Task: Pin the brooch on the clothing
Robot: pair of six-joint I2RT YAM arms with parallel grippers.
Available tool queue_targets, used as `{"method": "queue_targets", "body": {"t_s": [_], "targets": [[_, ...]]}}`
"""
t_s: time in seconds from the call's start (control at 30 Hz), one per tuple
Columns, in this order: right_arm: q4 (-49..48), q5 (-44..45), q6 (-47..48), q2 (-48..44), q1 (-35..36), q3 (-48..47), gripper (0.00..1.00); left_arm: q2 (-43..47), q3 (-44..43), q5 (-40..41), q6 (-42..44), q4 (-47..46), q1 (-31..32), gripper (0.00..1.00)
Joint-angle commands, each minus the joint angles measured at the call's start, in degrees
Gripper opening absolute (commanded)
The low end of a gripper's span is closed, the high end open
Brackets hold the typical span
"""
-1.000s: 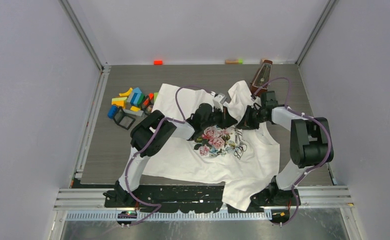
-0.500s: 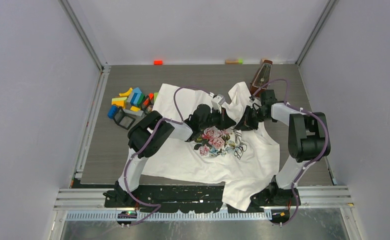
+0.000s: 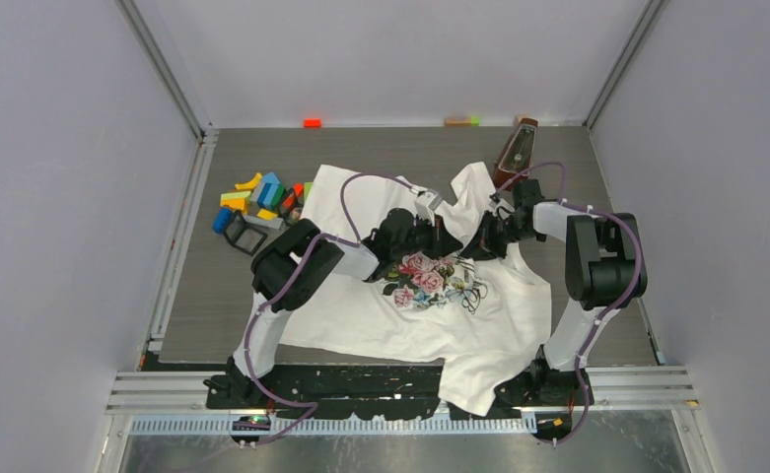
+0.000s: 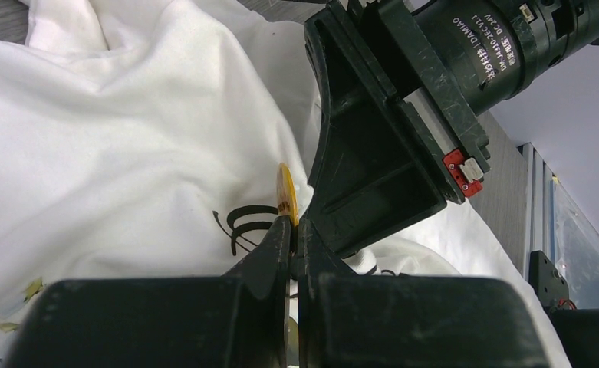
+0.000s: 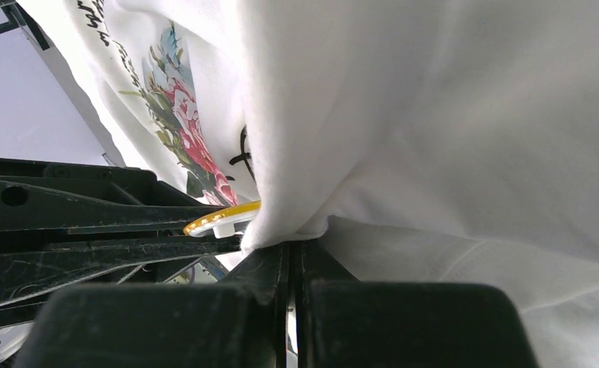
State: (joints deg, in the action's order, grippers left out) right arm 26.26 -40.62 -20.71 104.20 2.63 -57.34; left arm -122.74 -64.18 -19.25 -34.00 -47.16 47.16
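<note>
A: What had changed in that last second?

B: Little. The right arm's elbow had drawn in toward the middle and its gripper had turned slightly, while the left arm had hardly moved. Both sets of jaws had stayed closed throughout.

A: Closed on what?

B: The left gripper [image 4: 294, 224] was clamped on the brooch [image 4: 284, 192], a thin yellow disc held edge-on at its fingertips. The right gripper [image 5: 288, 249] was pinching a fold of the clothing [image 5: 449, 115]. The fold hung right against the disc — touching it, as far as the wrist views showed.

A: So what did that mean for the pinning?

B: I judged it mid-step. Cloth and brooch had been brought together, and the small shift looked like the right arm feeding the fold onto the pin. Whether the pin had pierced the fabric I could not tell — it was hidden.

A: And the clothing itself?

B: White and soft, spread across the middle of the table with a sleeve over the near edge. The collar end was bunched up between the two grippers, just beyond the pink-rose print and dark lettering. It was creased, and would likely slip or stretch if pulled. The coloured blocks [image 3: 257, 197] lay well apart at the left
</note>
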Motion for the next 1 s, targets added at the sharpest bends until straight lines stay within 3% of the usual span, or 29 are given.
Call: {"method": "queue_targets", "body": {"t_s": [0.0,0.17,0.33,0.57,0.73,0.97], "targets": [[-4.5,-0.2,-1.0,1.1,0.0,-1.6,0.0,5.0,-1.0,-6.1,-3.3,-13.1,2.6,0.0],[-5.0,0.9,-1.1,-2.8,0.0,-0.8,0.02,5.2,-0.8,-0.4,-4.1,-8.7,2.5,0.0],[-7.5,7.4,-1.7,-11.6,0.1,3.1,0.25,5.4,-0.8,3.9,-9.1,-4.2,0.6,0.0],[-11.1,11.7,-1.4,-28.9,0.0,8.9,0.48,6.0,-0.5,-0.9,-14.1,-5.0,-1.6,0.0],[-14.6,13.0,0.1,-40.2,0.1,12.6,0.53,9.4,1.9,-6.7,-14.7,-5.2,-3.4,0.0],[-23.3,9.9,-0.5,-48.1,1.0,19.6,0.54,13.5,5.0,-13.9,-14.7,0.3,-4.7,0.0]]}}
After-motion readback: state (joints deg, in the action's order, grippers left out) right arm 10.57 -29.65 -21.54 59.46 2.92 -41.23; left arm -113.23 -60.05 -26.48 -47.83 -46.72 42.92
